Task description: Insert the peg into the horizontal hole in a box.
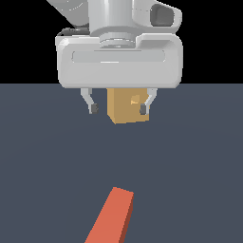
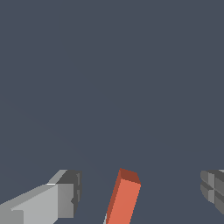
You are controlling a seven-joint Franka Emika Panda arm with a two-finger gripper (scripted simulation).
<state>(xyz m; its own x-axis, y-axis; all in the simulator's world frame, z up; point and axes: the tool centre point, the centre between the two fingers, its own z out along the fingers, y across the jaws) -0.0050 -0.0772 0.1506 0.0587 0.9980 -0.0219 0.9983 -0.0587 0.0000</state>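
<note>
The peg [image 1: 113,217] lies flat on the dark floor near the bottom of the exterior view; only its orange-red half shows, and its grey-white half is cut off by the frame edge. It also shows in the wrist view [image 2: 124,197] between the fingers. The tan box [image 1: 127,106] stands farther back, partly hidden behind the gripper, with its small orange-tinted hole [image 1: 135,100] on the face toward the camera. My gripper [image 1: 118,108] hangs open and empty above the floor, well apart from the peg. Both fingers show in the wrist view.
The dark grey floor [image 1: 47,166] spreads all around. The arm's white hand body [image 1: 118,59] fills the upper part of the exterior view.
</note>
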